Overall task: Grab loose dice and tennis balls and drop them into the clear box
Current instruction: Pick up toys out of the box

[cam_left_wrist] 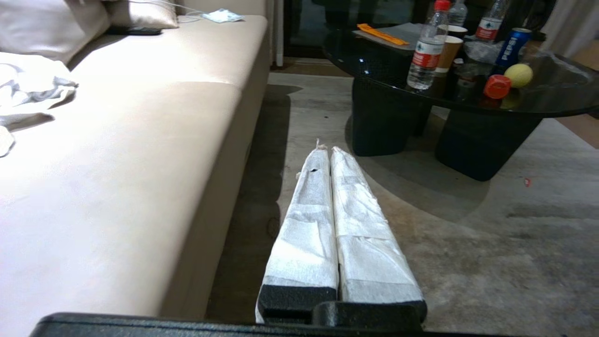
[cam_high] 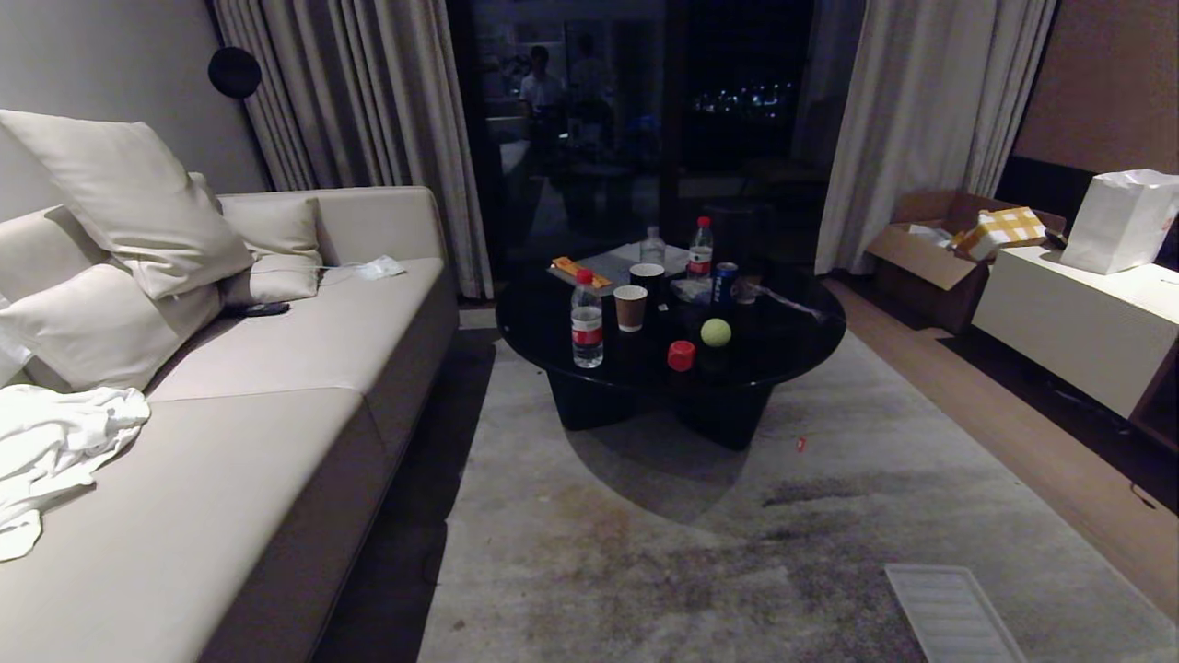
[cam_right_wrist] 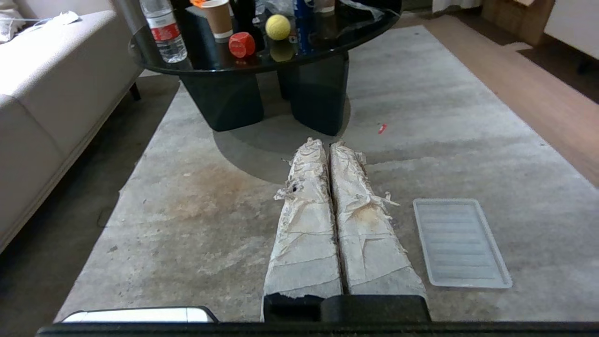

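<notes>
A round black glossy coffee table [cam_high: 792, 345] stands on a pale grey rug [cam_high: 645, 552], with a long beige leather sofa [cam_high: 276, 414] along the rug's left side. Near the table's front edge a yellow-green fuzzy tennis ball [cam_high: 716, 332] sits just beside a red rounded die [cam_high: 681, 355], the die closer to the edge and to the ball's left. Further left along the same edge stands a clear plastic water bottle with a red label [cam_high: 586, 319]; behind it are a brown paper cup [cam_high: 631, 307], a dark cup [cam_high: 647, 274], a blue drink can [cam_high: 726, 283] and a second red-capped bottle [cam_high: 700, 249]. A flat ribbed translucent rectangular box [cam_high: 953, 612] lies on the rug's near right corner. The clear box is seen in the head and right wrist views.

The left gripper [cam_left_wrist: 326, 150], wrapped in white cloth, hangs low over the rug beside the sofa's front, its fingers pressed together on nothing. The right gripper [cam_right_wrist: 323, 142], in frayed stained wrapping, hangs over the rug just beside the ribbed box, fingers likewise pressed together and empty
</notes>
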{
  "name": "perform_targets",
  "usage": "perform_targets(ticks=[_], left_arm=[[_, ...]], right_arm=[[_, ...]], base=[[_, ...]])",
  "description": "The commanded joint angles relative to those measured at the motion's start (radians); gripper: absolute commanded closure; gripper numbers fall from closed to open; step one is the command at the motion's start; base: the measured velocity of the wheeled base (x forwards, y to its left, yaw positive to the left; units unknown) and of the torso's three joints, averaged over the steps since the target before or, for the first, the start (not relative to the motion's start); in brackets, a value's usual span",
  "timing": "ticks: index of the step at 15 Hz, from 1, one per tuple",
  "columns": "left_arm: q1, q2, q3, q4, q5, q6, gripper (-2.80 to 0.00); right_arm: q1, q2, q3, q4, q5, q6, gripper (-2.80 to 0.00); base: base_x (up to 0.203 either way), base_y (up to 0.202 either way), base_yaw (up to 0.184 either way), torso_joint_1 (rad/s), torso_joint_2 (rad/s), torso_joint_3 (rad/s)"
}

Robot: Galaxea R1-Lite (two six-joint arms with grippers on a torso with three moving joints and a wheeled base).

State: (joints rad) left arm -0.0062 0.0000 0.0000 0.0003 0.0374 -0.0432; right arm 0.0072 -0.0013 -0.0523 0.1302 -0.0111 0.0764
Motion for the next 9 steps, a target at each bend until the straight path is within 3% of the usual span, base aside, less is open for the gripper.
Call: perform_targets(ticks=[1,6,9], left_arm=[[0.0,0.002,0.002,0.0,0.001,-0.001,0.0],[0.0,0.002,0.002,0.0,0.002,-0.009,0.0],[0.0,0.002,0.002,0.0,0.002,-0.01,0.0]], right_arm=[[0.0,0.001,0.0,0.0,0.0,0.0,0.0],[0.0,0.001,0.0,0.0,0.0,0.0,0.0],[0.0,0.001,0.0,0.0,0.0,-0.001,0.0]], base=[[0.0,0.0,0.0,0.0,0.0,0.0],[0.0,0.0,0.0,0.0,0.0,0.0],[0.157,0.0,0.0,0.003,0.0,0.003]])
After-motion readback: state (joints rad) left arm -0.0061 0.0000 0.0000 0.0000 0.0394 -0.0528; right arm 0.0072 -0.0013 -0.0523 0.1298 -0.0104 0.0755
